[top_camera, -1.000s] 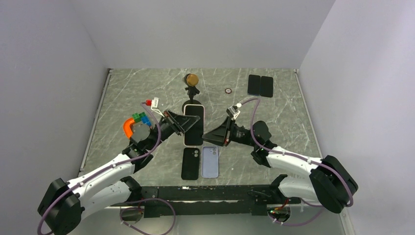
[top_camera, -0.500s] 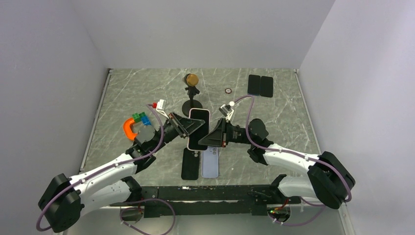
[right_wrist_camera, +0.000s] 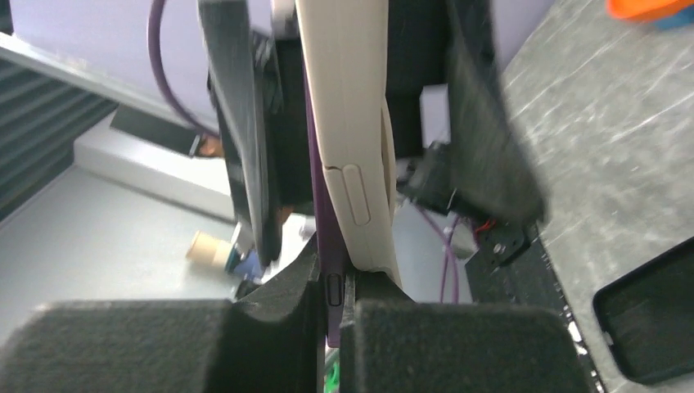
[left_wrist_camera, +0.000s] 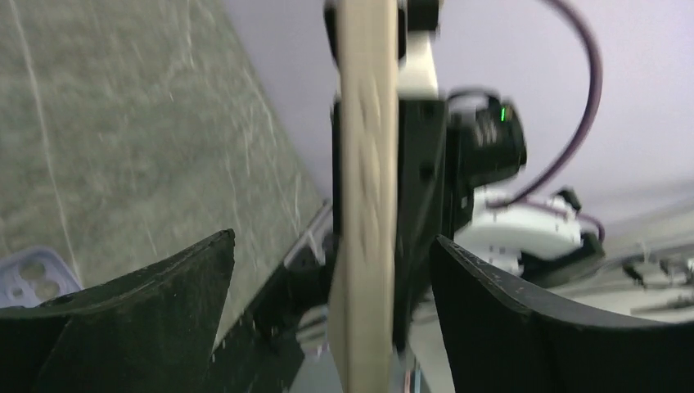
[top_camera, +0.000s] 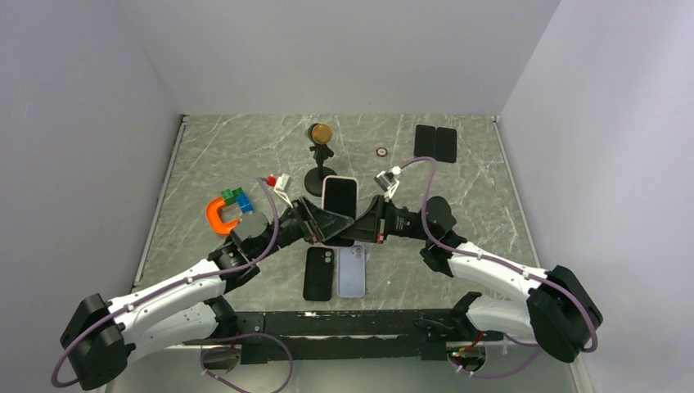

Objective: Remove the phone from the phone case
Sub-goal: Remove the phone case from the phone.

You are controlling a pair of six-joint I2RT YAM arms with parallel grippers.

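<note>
The phone (top_camera: pixel 340 199), dark screen toward the camera, is held roughly flat above the table's middle in a cream phone case (right_wrist_camera: pixel 348 123). My right gripper (top_camera: pixel 361 228) is shut on its lower right corner. In the right wrist view the pads (right_wrist_camera: pixel 458 344) pinch the phone's purple edge (right_wrist_camera: pixel 327 246), and the case's corner sits just above them. My left gripper (top_camera: pixel 322 223) is at the lower left with its jaws open. The case edge (left_wrist_camera: pixel 364 205) stands between its two fingers (left_wrist_camera: pixel 491 303) without touching them.
A black phone case (top_camera: pixel 318 273) and a blue phone (top_camera: pixel 353 271) case lie flat in front of the arms. A black stand with a gold disc (top_camera: pixel 320 155) is behind. Two black cases (top_camera: pixel 434 142), a small ring (top_camera: pixel 381 151) and an orange piece with coloured bricks (top_camera: pixel 223 210) lie around.
The phone has shifted right. My left gripper has opened and let go. My right gripper has closed on the phone's corner.
</note>
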